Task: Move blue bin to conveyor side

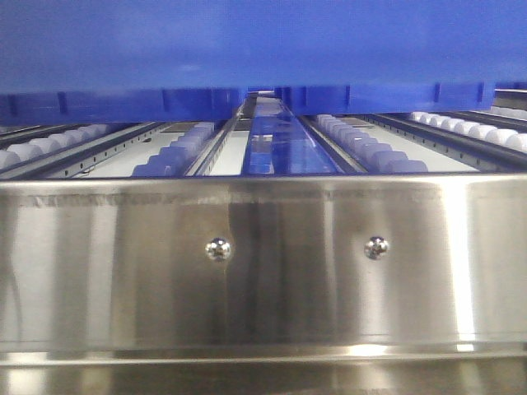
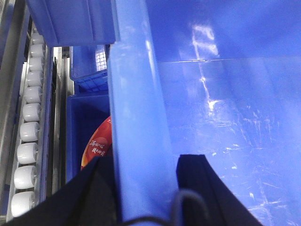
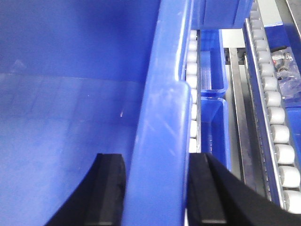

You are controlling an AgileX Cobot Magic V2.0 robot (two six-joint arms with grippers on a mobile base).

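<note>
- In the front view alone, the large glossy blue plastic bin point(image 1: 263, 49) is seen beyond the shiny stainless steel panel point(image 1: 296, 280).
- In the wrist views alone, its rim is seen clamped by the left claw point(image 2: 145, 159) and the right claw point(image 3: 154, 157).

Frame crops blue bin point(image 1: 263, 41); red packet point(image 2: 96, 145) half-hidden.

Warehouse or factory handling line, rows of white plastic rollers point(image 2: 29, 113) in metal rails point(image 1: 461, 138), brushed stainless steel panel point(image 1: 107, 263) with two screws point(image 1: 218, 248), large blue bin point(image 1: 247, 49) above the tracks, smaller blue crates point(image 3: 212, 70) below, red printed package point(image 2: 96, 146) in one.
</note>
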